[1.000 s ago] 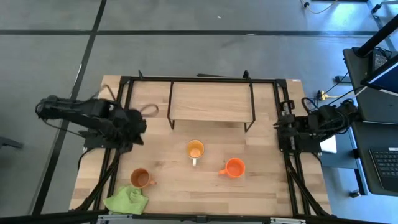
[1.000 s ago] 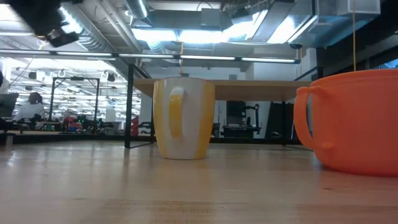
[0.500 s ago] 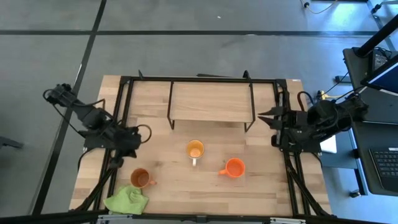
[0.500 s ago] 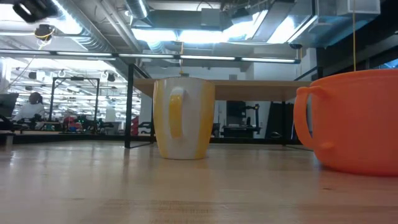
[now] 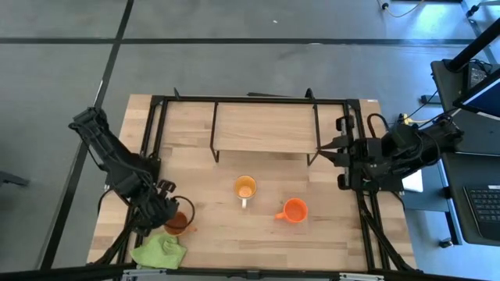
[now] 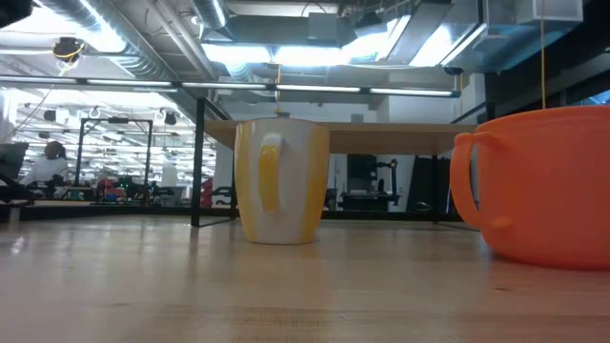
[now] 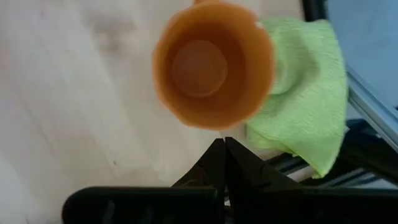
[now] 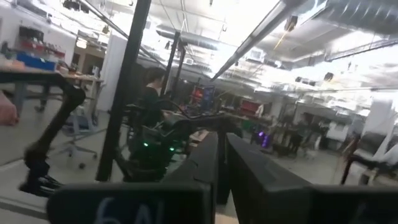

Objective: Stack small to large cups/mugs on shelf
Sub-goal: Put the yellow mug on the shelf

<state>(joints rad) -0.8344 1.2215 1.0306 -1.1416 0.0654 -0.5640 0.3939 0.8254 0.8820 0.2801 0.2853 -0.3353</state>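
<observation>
Standing at the back of the bench [image 5: 226, 234], one light-wood shelf [image 5: 266, 129] on black legs held nothing. Three mugs sat below: orange mug [image 5: 294, 211], white mug [image 5: 245, 188] with yellow-orange inside, brown mug [image 5: 178, 223] beside one green cloth [image 5: 160, 251]. Left claw [image 5: 166, 212], fingers together, had swung down over the brown mug. Right claw [image 5: 334, 152], fingers together, had edged inward near the shelf's right end.

Low view: orange mug [image 6: 548, 186] cut off at the right edge. High view: left claw [image 5: 167, 215] partly covers the brown mug [image 5: 178, 225]. Left wrist view: brown mug blurred, handle cut off. Right wrist view: room beyond blurred, person [image 8: 149, 99] indistinct.
</observation>
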